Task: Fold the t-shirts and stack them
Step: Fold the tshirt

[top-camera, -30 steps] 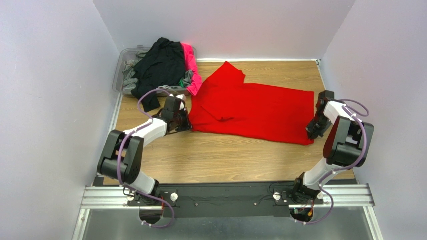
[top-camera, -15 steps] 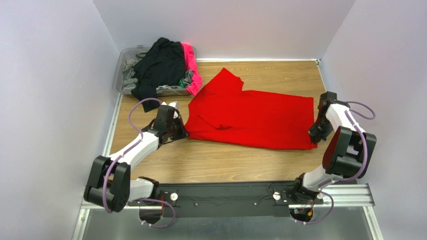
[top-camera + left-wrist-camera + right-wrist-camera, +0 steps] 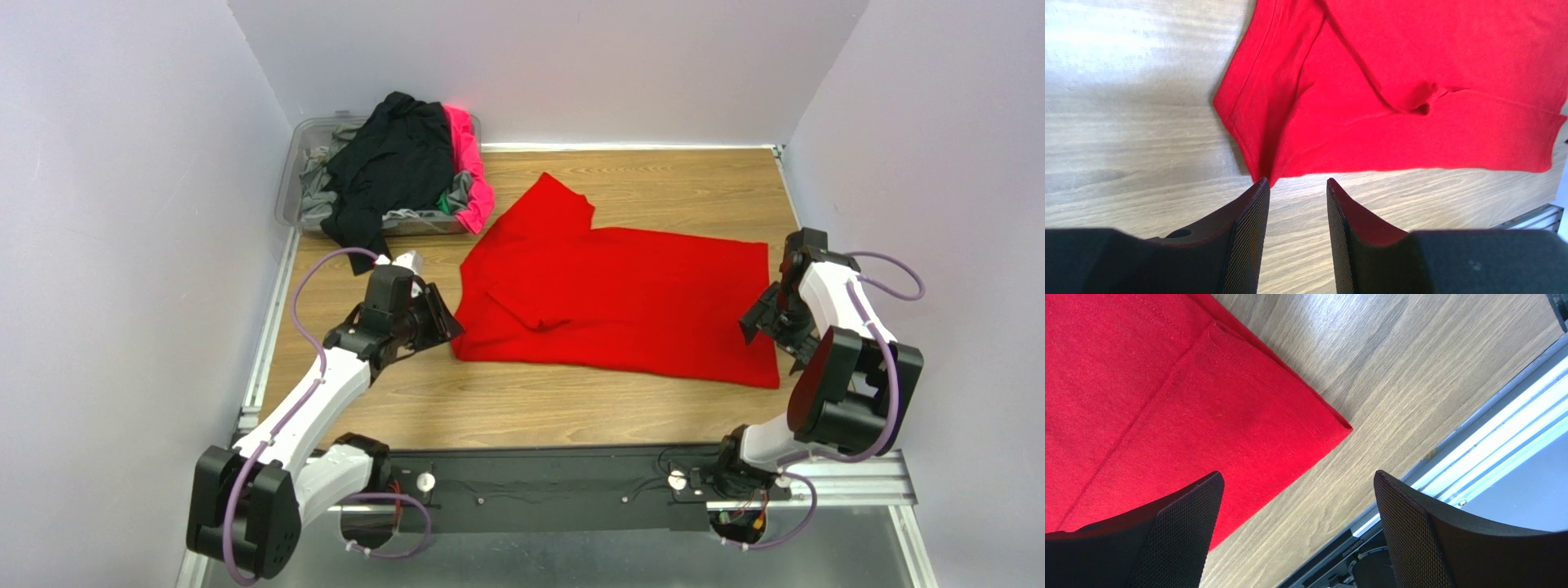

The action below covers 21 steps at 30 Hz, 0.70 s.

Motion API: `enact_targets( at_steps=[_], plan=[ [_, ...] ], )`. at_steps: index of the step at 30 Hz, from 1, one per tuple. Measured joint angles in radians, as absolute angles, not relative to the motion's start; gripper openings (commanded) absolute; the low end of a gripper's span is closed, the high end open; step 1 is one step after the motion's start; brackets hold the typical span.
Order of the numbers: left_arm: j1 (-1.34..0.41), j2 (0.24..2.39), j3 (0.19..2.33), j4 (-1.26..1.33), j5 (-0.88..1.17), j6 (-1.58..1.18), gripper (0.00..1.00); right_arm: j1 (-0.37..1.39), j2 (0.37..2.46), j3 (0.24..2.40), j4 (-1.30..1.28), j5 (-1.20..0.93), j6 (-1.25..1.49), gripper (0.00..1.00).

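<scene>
On the desk (image 3: 552, 392) the red shirt (image 3: 613, 294) lies flat; left gripper (image 3: 1298, 184) and right gripper (image 3: 1298, 478) are now open, just released. Folding follows.

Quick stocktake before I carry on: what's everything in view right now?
red shirt: 1, red, lying flat mid-table
black shirt: 1, black, top of the bin pile, draped over the near rim
pink shirt: 1, hot pink, right side of the pile
grey shirt: at least 1, grey, under the black one
bin: 1, clear, far left corner
table: 1, wood
rail: 1, silver, near edge
left claw: 1, black, open, at the red shirt's near left corner
right claw: 1, black, wide open, over its near right corner
</scene>
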<state>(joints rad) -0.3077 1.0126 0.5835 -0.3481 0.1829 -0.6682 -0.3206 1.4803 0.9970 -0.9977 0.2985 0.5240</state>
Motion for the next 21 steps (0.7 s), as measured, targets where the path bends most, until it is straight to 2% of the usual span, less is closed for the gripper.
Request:
enact_targets(
  at_steps=[7,14,18,21],
  plan=[
    [-0.377,1.078,0.67,-0.313,0.169,-0.675,0.43,-0.321,1.443,1.015,-0.992,0.285,0.505,0.96],
    [-0.623,1.365,0.821,-0.193,0.175,-0.706,0.44,-0.321,1.364,1.023,-0.958,0.227,0.466,0.96],
    [-0.68,1.51,0.9,-0.15,0.177,-0.707,0.43,-0.321,1.363,1.023,-0.941,0.197,0.45,0.96],
    [-0.687,1.542,0.914,-0.144,0.176,-0.707,0.43,-0.321,1.36,1.023,-0.935,0.187,0.443,0.96]
  ],
)
